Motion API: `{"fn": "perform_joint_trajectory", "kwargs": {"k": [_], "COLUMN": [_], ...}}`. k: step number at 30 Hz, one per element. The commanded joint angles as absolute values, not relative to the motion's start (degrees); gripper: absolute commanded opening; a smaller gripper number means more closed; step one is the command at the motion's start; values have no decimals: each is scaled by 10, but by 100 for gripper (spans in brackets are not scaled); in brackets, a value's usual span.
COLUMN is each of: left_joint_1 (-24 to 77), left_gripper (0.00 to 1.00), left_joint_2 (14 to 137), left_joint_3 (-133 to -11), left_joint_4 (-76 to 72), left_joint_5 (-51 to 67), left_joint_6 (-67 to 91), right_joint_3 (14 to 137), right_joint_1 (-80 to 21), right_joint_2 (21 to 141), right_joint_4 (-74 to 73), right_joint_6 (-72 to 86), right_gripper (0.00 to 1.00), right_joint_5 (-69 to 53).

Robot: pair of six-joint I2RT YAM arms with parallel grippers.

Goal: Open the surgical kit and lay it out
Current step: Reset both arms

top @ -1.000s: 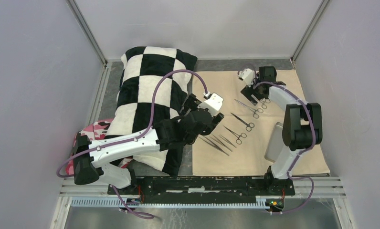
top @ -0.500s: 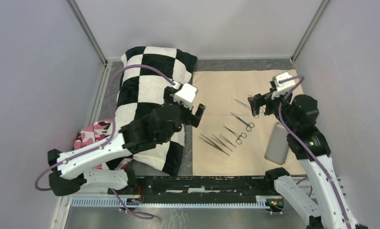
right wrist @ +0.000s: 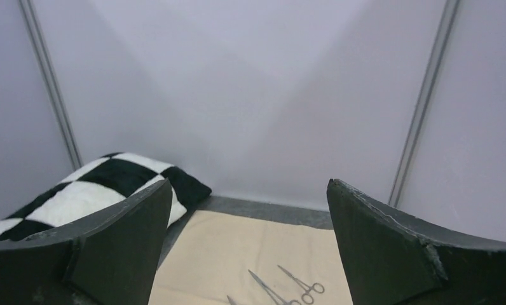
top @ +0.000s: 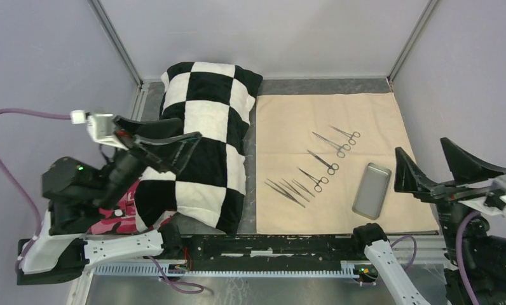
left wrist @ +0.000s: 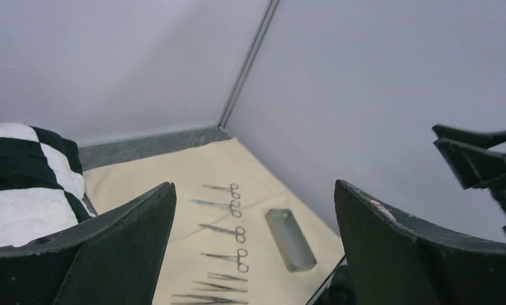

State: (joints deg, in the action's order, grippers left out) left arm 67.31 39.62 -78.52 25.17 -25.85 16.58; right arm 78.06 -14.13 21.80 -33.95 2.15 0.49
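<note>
The beige cloth wrap (top: 301, 121) lies spread flat at the right. On it lie several scissor-handled forceps (top: 324, 162) in a diagonal row, thin steel tweezers (top: 288, 190) at the near end, and the small grey metal tray (top: 372, 190) to their right. My left gripper (top: 190, 143) is open and empty, raised high over the pillow. My right gripper (top: 422, 147) is open and empty, raised at the right. The left wrist view shows the cloth (left wrist: 149, 184), forceps (left wrist: 228, 232), tweezers (left wrist: 218, 277) and tray (left wrist: 290, 230) far below. The right wrist view shows the cloth (right wrist: 238, 254) and two forceps (right wrist: 298, 283).
A black-and-white checkered pillow (top: 206, 101) lies left of the cloth, also in the right wrist view (right wrist: 110, 184). A pink camouflage cloth (top: 114, 219) pokes out at the near left. Grey walls enclose the table. A black rail (top: 269, 244) runs along the near edge.
Both arms have risen and moved apart toward the left and right sides. The right gripper has left the far forceps lying on the cloth.
</note>
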Motion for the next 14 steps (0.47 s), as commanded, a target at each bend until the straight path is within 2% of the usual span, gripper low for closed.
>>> {"fn": "perform_joint_trajectory", "kwargs": {"k": [1,8,14], "left_joint_1": [672,672,672], "left_gripper": [100,100,100], "left_joint_2": [365,345,349], "left_joint_3": [-806,-804,-790], "left_joint_4": [290,294,287], "left_joint_5": [-285,-314,-307], "left_joint_6": [212,197,190], "right_joint_3": [808,806,777], "right_joint_1": [-141,-140,-130], "right_joint_2": [219,205,201], "right_joint_4": [-357,-340,-331], "right_joint_6": [66,89,75], "right_gripper": [98,98,98], "right_joint_5": [107,158,129]}}
